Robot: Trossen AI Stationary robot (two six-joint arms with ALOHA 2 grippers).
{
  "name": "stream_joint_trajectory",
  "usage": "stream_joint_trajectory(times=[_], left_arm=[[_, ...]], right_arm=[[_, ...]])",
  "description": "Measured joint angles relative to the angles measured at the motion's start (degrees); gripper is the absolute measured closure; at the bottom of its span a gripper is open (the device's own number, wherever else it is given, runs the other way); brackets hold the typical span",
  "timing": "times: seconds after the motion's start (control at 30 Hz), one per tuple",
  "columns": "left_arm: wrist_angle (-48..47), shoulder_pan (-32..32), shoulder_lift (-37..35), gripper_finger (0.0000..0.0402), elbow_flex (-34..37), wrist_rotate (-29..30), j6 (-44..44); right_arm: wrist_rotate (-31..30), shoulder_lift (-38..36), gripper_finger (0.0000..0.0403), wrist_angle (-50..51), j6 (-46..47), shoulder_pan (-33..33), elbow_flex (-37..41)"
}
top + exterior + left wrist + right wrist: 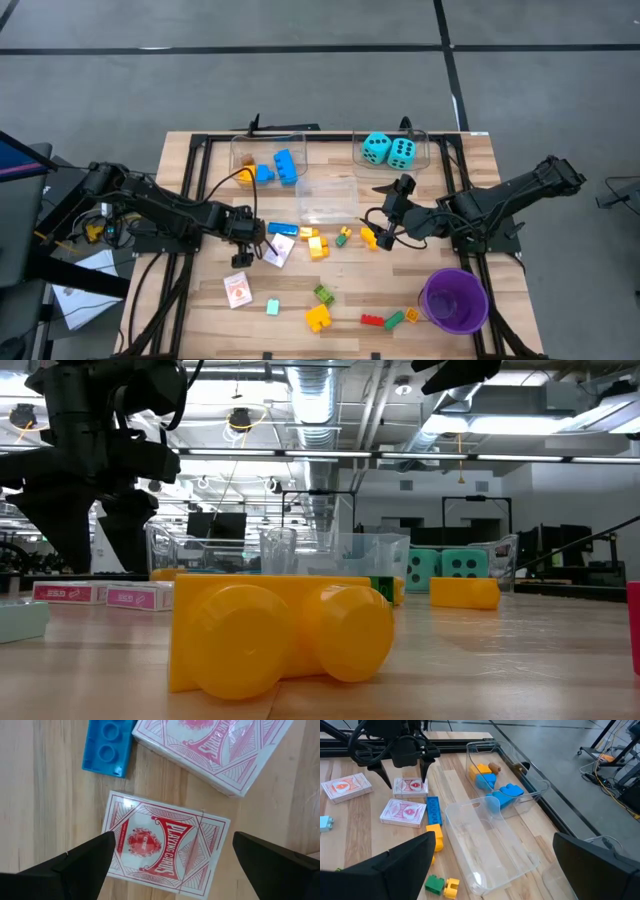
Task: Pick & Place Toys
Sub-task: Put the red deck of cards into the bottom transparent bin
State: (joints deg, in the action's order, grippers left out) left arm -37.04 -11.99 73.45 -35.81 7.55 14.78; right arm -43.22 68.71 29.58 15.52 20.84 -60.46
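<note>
**Left gripper spread over a card pack, nothing held**

Your left gripper (170,857) hangs over a red-and-white card pack (165,847) with both fingers wide apart, one on each side of it and neither touching it. In the left wrist view a second pack (215,750) is cut off at the frame edge, and so is the blue brick (106,747) beside it. From above, the gripper body covers most of the pack under it, so you can only place it just left of the table's middle (245,240).

Your right gripper (385,220) is also wide open and empty, hovering right of the empty clear bin (325,198). Small bricks (320,245) lie scattered between the two arms; more lie near the front edge, with a third pack (238,290) to their left.

Two turquoise dice (389,150) sit in the far right bin, and blue bricks (280,166) in the far left bin. The low view is partly blocked by a big yellow brick (275,635) close to the lens.
</note>
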Motion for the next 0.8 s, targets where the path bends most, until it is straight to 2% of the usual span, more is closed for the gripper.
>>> stream_joint_trajectory(times=[0.2, 0.8], left_arm=[[0.23, -0.17, 0.0, 0.0002, 0.01, 2.17, -5.51], [1.64, -0.15, 0.52, 0.0002, 0.02, 0.96, -5.75]], right_arm=[[0.0, 0.0, 0.0007, 0.0, 0.12, 0.0, -0.01], [-0.02, 0.0, 0.0007, -0.01, 0.17, 0.0, 0.01]])
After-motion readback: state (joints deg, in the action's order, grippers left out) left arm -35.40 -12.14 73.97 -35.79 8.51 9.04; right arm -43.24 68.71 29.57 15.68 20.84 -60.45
